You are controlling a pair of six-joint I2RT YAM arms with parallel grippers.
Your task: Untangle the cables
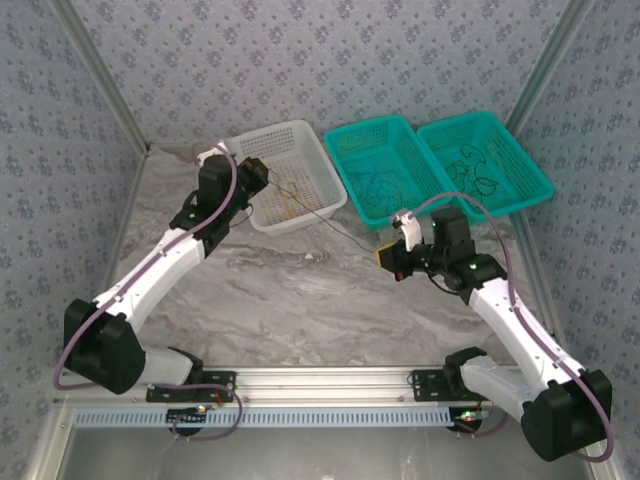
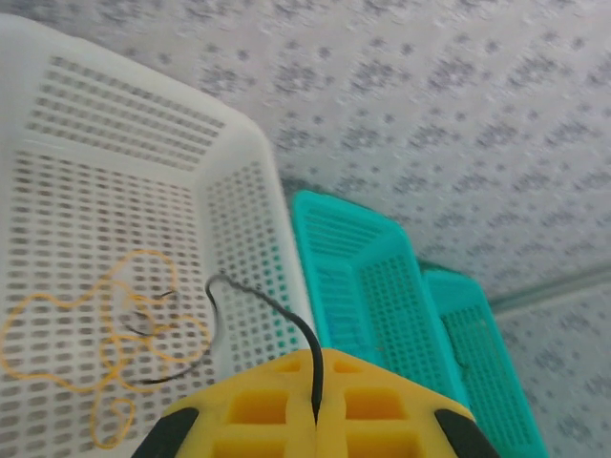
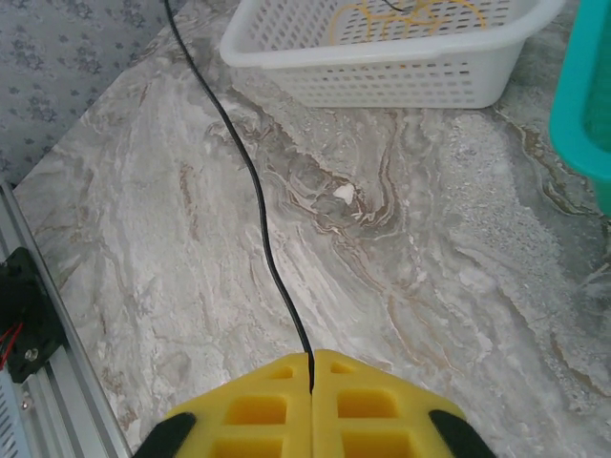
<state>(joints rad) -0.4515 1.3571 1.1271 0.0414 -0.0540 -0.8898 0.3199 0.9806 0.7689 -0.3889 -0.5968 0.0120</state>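
A thin black wire (image 1: 335,222) stretches from the white basket (image 1: 310,212) across the table to my right gripper (image 1: 385,256), which is shut on its end (image 3: 286,305). My left gripper (image 1: 262,176) hangs over the white basket and is shut on the other end of the black wire (image 2: 286,320). Yellow-orange wire loops (image 2: 115,334) lie on the basket floor, with a short dark piece among them. The same yellow-orange loops (image 3: 406,14) show through the basket rim in the right wrist view.
Two teal baskets (image 1: 375,170) (image 1: 485,160) stand to the right of the white one, the left holding blue-teal wires and the right thin dark wires. Patterned walls enclose the marble table (image 1: 300,290). An aluminium rail (image 1: 320,385) runs along the near edge.
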